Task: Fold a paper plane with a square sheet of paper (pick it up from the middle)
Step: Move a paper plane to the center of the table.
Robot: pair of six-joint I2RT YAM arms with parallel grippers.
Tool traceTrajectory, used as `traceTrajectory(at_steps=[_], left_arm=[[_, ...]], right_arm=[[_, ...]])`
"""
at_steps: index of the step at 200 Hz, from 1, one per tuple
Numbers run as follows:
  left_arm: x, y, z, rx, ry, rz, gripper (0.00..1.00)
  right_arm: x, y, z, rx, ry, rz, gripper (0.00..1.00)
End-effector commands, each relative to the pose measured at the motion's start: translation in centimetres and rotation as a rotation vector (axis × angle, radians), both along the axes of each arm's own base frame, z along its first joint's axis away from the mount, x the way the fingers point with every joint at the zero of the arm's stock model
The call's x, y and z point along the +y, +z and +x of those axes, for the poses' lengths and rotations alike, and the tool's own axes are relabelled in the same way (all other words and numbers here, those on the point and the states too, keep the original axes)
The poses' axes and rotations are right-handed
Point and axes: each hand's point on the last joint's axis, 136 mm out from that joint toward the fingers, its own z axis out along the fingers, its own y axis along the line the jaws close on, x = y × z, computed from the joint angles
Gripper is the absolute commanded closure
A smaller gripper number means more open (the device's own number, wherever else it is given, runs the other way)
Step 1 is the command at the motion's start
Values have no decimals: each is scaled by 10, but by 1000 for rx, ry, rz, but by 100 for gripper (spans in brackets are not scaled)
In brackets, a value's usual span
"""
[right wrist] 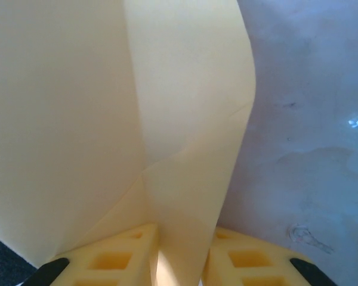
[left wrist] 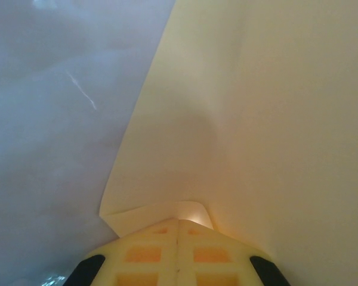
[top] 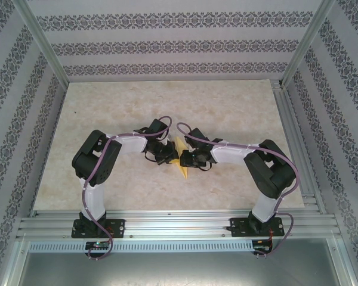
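A beige, marbled surface (top: pixel 167 101) fills the floor of a booth walled with white wallpaper in bands of dark floral pattern (top: pixel 167 44); silver aluminium rails (top: pixel 179 221) run along the near edge and up the corners. On the left, the white-and-black left arm (top: pixel 98 173) bends in toward the middle of the surface. In its wrist view the left jaws are pressed together, pad against pad, and a folded corner of the narrow, creased, pale-yellow paper plane (left wrist: pixel 256 119) is pinched at their tips, with the blurred grey surface (left wrist: pixel 48 119) off to the left. In the top view the paper plane (top: pixel 180 156) sits at the centre of the surface, squeezed between the two sets of jaws. Its long axis runs near to far, leaning slightly – the far end a little to the left, the near end a sharp point aimed toward the arm bases and a little to the right. Whether it touches the surface cannot be told. In the right wrist view the right jaws stand apart, and a creased strip of the paper plane (right wrist: pixel 185 89) rises through the gap between them, the surface (right wrist: pixel 310 119) beside it. On the right, the right arm (top: pixel 265 173) mirrors the left.
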Motion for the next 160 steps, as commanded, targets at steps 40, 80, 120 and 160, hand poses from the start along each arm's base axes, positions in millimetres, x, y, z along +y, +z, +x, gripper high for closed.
traceTrajectory(at_steps=[40,80,120,160], left_arm=[[15,-28,-1,24,43,122,100],[13,-27,0,25,39,112,100],[12,-25,1,22,38,111,100],[11,-25,0,24,37,106,100]], right_arm=[[-38,31,1,-77,-41,-34,66],[-45,52,-1,-111,-45,-34,63],[-29,52,1,-107,-10,23,59],[-13,40,-3,-75,46,4,55]])
